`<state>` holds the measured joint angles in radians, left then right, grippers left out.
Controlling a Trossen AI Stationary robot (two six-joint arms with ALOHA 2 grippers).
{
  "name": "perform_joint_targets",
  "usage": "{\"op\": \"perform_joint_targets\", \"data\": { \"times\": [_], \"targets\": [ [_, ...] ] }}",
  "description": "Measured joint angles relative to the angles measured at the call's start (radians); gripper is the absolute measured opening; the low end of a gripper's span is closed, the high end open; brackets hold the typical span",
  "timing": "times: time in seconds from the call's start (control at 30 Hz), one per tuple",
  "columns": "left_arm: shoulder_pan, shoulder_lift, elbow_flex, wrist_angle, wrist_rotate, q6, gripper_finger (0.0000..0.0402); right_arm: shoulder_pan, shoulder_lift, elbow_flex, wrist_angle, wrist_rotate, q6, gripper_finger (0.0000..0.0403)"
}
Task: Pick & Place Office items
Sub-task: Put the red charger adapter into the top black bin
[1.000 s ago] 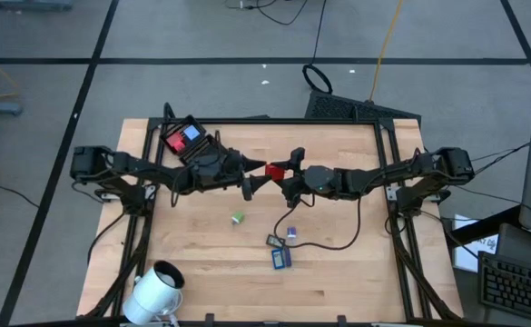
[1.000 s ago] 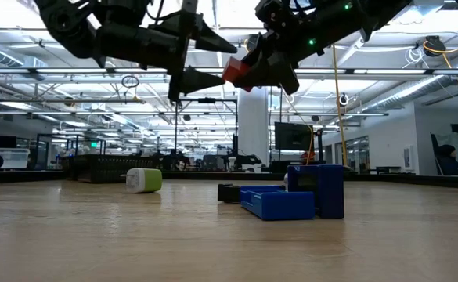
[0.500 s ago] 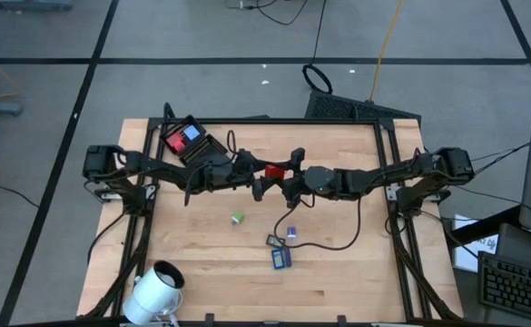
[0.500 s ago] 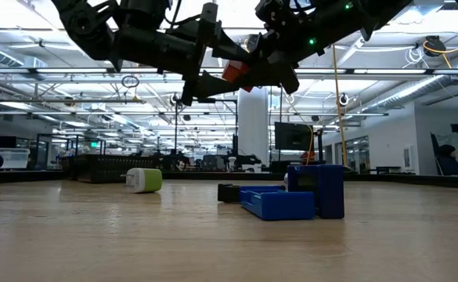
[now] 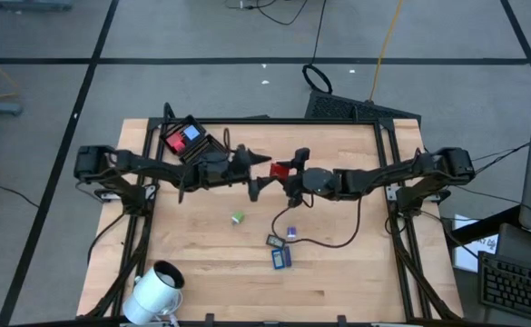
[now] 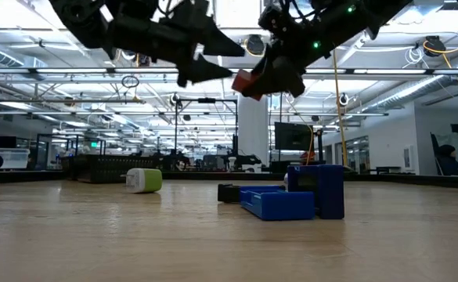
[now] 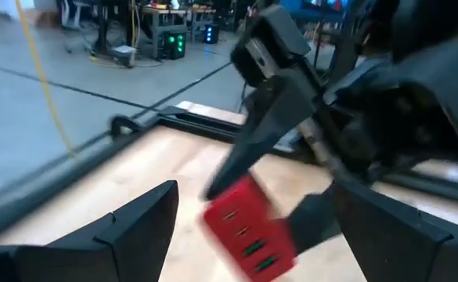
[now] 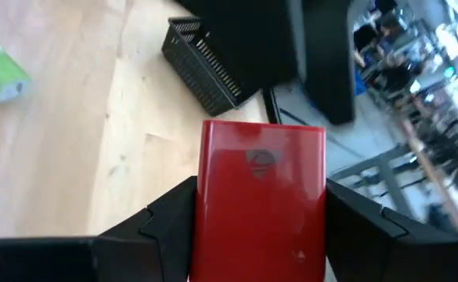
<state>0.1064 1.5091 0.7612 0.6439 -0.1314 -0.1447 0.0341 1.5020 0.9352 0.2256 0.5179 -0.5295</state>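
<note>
We record one flat red rectangular office item (image 8: 263,196), clamped between the fingers of the right gripper (image 5: 279,171) and held in the air above the middle of the light wooden tabletop (image 5: 338,272).

The left gripper (image 5: 258,173) faces it, fingers (image 7: 135,227) spread apart and empty, one to each side of the red piece without touching it.

On the tabletop we list: a small green-and-white bit (image 5: 237,218); a blue flat box (image 6: 279,204) lying beside an upright dark blue box (image 6: 316,189), with a small black piece (image 6: 229,193) just behind them.

At the far left corner sits a black compartmented tray (image 5: 185,139) holding red and blue items. A large white cylinder (image 5: 156,289) stands at the near left edge.
</note>
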Motion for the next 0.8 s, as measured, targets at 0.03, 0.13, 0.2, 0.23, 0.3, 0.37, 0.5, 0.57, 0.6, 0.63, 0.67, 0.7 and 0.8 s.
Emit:
{"op": "perform_joint_targets", "data": {
  "times": [0.03, 0.13, 0.2, 0.23, 0.3, 0.37, 0.5, 0.57, 0.6, 0.63, 0.67, 0.7, 0.8],
  "targets": [
    [0.006, -0.033, 0.0, -0.045, -0.002, 0.029, 0.0335, 0.0, -0.008, 0.0, -0.006, -0.012, 0.029, 0.0212],
    [0.025, -0.145, 0.0, -0.213, -0.053, 0.076, 0.0335, -0.001, -0.025, 0.001, -0.06, -0.055, 0.086, 0.0212],
    [0.039, -0.214, 0.0, -0.339, -0.111, 0.094, 0.0335, -0.006, -0.038, 0.0, -0.117, -0.078, 0.116, 0.0212],
    [0.046, -0.247, 0.0, -0.406, -0.142, 0.095, 0.0335, -0.013, -0.043, 0.0, -0.128, -0.093, 0.136, 0.0212],
    [0.059, -0.3, 0.0, -0.519, -0.188, 0.099, 0.0335, -0.035, -0.058, -0.005, -0.155, -0.127, 0.18, 0.0212],
    [0.07, -0.33, 0.0, -0.594, -0.211, 0.099, 0.0335, -0.064, -0.065, -0.037, -0.126, -0.161, 0.208, 0.0212],
    [0.084, -0.371, -0.031, -0.644, -0.211, 0.11, 0.0335, -0.146, -0.09, -0.141, -0.026, -0.249, 0.254, 0.0212],
    [0.086, -0.39, -0.08, -0.601, -0.211, 0.139, 0.0335, -0.19, -0.115, -0.197, 0.036, -0.294, 0.282, 0.0212],
    [0.087, -0.395, -0.111, -0.568, -0.211, 0.161, 0.0335, -0.209, -0.129, -0.226, 0.062, -0.316, 0.296, 0.0212],
    [0.087, -0.4, -0.143, -0.517, -0.211, 0.186, 0.0335, -0.226, -0.141, -0.251, 0.095, -0.341, 0.307, 0.0212],
    [0.091, -0.408, -0.177, -0.472, -0.21, 0.207, 0.0335, -0.239, -0.156, -0.276, 0.131, -0.367, 0.315, 0.0212],
    [0.096, -0.421, -0.209, -0.434, -0.208, 0.216, 0.0335, -0.247, -0.173, -0.302, 0.157, -0.389, 0.322, 0.0212],
    [0.133, -0.481, -0.294, -0.33, -0.209, 0.221, 0.0335, -0.266, -0.228, -0.366, 0.223, -0.422, 0.332, 0.0212]
  ]
}}
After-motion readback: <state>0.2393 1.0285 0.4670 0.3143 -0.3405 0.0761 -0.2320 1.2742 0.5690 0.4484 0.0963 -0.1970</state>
